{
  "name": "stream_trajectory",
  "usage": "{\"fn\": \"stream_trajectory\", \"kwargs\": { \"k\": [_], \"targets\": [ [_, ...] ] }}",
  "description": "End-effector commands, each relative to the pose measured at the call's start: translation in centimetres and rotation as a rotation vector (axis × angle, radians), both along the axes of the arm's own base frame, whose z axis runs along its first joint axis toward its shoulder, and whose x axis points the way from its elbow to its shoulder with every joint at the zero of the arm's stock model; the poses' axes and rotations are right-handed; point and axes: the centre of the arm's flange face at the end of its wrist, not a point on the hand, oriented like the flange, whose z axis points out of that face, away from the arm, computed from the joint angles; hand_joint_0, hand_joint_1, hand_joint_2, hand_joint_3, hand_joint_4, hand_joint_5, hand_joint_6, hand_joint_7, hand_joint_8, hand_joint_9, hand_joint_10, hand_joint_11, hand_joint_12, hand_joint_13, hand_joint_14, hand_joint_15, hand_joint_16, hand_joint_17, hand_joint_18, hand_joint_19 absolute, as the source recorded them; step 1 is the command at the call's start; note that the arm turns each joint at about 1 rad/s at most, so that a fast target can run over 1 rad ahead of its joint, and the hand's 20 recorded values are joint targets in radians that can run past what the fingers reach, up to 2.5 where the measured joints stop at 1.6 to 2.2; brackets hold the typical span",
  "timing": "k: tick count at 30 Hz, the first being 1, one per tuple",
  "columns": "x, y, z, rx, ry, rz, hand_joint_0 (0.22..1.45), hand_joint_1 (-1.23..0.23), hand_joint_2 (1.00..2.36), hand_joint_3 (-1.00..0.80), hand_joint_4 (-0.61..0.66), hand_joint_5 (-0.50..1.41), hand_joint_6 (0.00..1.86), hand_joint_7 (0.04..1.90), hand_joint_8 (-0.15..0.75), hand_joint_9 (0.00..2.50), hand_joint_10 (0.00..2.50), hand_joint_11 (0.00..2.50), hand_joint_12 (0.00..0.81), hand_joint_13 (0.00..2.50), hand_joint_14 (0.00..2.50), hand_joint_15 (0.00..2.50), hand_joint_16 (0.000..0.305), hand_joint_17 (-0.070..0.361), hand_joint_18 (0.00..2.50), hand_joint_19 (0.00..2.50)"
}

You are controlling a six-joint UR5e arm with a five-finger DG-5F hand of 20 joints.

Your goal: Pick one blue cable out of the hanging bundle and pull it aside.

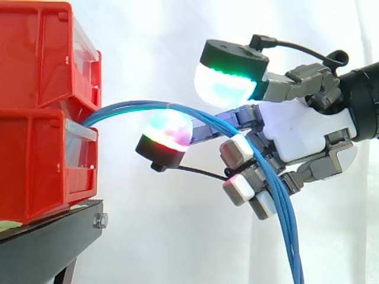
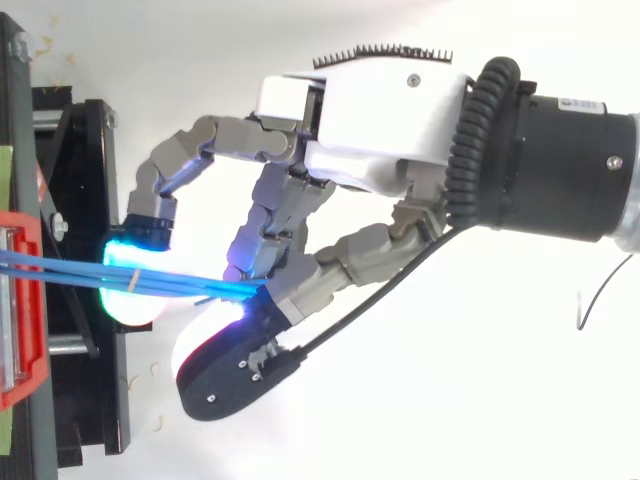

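The arm comes in level from the right; the hand [image 1: 308, 133] holds one finger stretched high, the other fingers [image 1: 237, 151] and thumb bent beside the blue cables [image 1: 291, 236]

No print is legible; a small pale label [image 2: 575, 101], upper right in the top view, is too tiny to read.

Glossy, smooth plastic on the red bins [image 1: 41, 59]; matt black metal on the stand [image 1: 41, 248]. Smooth, faintly shiny plastic sheathing on the blue cables [image 1: 290, 242]. Glossy white shell and matt grey links on the hand [image 1: 302, 133], milky translucent pads [image 1: 222, 86], soft white cloth curtain [image 1: 177, 35].
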Motion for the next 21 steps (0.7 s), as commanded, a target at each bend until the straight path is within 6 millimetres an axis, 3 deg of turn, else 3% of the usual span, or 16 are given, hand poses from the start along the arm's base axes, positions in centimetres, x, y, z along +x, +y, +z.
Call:
{"fn": "stream_trajectory", "kwargs": {
  "k": [1,6,9,15,18,21],
  "targets": [
    [-0.02,-0.05,-0.1,-0.001,0.001,0.001,0.35,-0.88,1.0,-0.5,-0.07,-0.05,0.85,0.78,0.27,1.34,0.02,0.53,0.39,1.1,0.02,0.57,0.06,0.134,1.03,0.69],
    [0.01,0.07,-0.03,0.0,-0.001,0.002,0.5,-0.67,1.0,-0.5,-0.11,-0.05,0.85,0.83,0.238,1.36,0.02,0.56,0.347,1.07,0.03,0.6,0.049,0.11,0.93,0.77],
    [0.01,0.04,-0.02,-0.001,-0.001,-0.001,0.56,-0.63,1.0,-0.48,-0.09,-0.06,0.85,0.85,0.233,1.36,0.02,0.57,0.331,1.07,0.02,0.62,0.046,0.104,0.9,0.79],
    [0.04,0.07,-0.07,0.001,-0.004,0.002,0.59,-0.78,1.01,-0.29,-0.05,-0.06,0.85,0.82,0.267,1.33,0.02,0.57,0.376,1.09,0.02,0.59,0.055,0.123,0.97,0.74],
    [0.04,0.07,-0.07,0.001,-0.004,0.002,0.62,-0.86,1.01,-0.23,-0.03,-0.08,0.88,0.77,0.262,1.25,0.02,0.59,0.374,1.04,0.02,0.6,0.053,0.12,0.93,0.74],
    [0.04,0.07,-0.07,0.002,-0.004,0.001,0.66,-0.9,1.01,-0.25,-0.09,-0.09,0.9,0.75,0.227,1.18,0.03,0.62,0.343,0.98,0.03,0.61,0.047,0.105,0.86,0.75]
  ]
}}
